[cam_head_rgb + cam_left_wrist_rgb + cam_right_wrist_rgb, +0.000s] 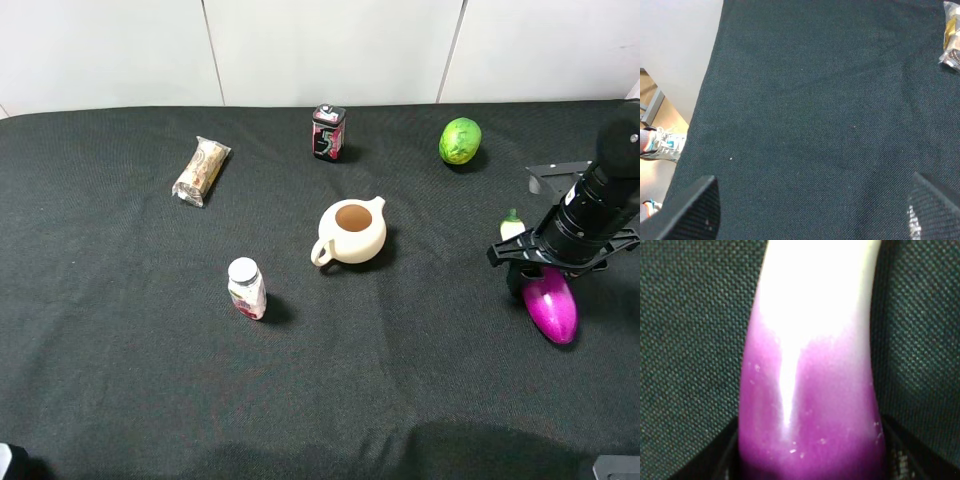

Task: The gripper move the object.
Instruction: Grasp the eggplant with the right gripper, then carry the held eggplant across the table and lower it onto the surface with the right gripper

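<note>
My right gripper [533, 278] is clamped around the object [552, 305], which lies near the desk's [120, 350] right edge. I should grip its glossy middle firmly and lift straight up, since it could slip.

The lower third of the worktop [420, 420] lies bare edge to edge, as does the far left. A teapot [352, 231] blocks the centre, a small bottle [246, 288] lower left of it. Across the top stand a wrapped snack [201, 171], a tin [328, 132] and a green fruit [460, 141], gaps between. An open strip separates the teapot from the right hand [533, 278] and eggplant [552, 308] at right.
</note>
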### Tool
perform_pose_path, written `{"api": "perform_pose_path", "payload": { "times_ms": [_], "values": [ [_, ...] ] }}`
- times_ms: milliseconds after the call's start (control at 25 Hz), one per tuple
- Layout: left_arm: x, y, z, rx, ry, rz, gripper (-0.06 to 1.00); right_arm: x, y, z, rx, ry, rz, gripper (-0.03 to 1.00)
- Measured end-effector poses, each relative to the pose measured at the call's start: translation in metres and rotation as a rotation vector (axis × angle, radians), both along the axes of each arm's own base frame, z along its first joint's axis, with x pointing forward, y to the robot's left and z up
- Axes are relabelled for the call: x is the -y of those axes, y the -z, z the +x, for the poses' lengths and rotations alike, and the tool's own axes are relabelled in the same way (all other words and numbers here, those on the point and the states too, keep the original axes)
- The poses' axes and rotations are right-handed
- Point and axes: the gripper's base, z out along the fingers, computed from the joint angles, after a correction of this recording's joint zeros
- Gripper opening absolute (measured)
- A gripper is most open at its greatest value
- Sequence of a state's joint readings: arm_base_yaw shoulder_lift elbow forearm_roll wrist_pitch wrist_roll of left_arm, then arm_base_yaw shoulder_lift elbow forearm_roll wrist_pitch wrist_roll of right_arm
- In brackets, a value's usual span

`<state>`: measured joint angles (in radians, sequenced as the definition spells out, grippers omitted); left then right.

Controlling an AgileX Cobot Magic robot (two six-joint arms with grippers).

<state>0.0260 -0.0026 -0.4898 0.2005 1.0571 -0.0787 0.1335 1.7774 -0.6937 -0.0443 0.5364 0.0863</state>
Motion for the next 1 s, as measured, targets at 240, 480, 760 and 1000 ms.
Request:
{"api": "perform_pose_path", "payload": {
  "times_ms": [240, 480, 760, 1000],
  "values": [
    [0.000, 0.000, 0.000, 0.000, 0.000, 0.000, 0.79, 0.000, 0.000, -0.001, -0.008, 0.005, 0.002, 0.39],
    [0.000, 0.000, 0.000, 0.000, 0.000, 0.000, 0.79, -0.001, -0.006, 0.004, -0.037, 0.013, 0.000, 0.39],
    [0.000, 0.000, 0.000, 0.000, 0.000, 0.000, 0.79, -0.004, -0.024, 0.018, -0.095, 0.024, 0.010, 0.39],
    [0.000, 0.000, 0.000, 0.000, 0.000, 0.000, 0.79, -0.008, -0.044, 0.031, -0.098, 0.021, 0.028, 0.39]
  ]
}}
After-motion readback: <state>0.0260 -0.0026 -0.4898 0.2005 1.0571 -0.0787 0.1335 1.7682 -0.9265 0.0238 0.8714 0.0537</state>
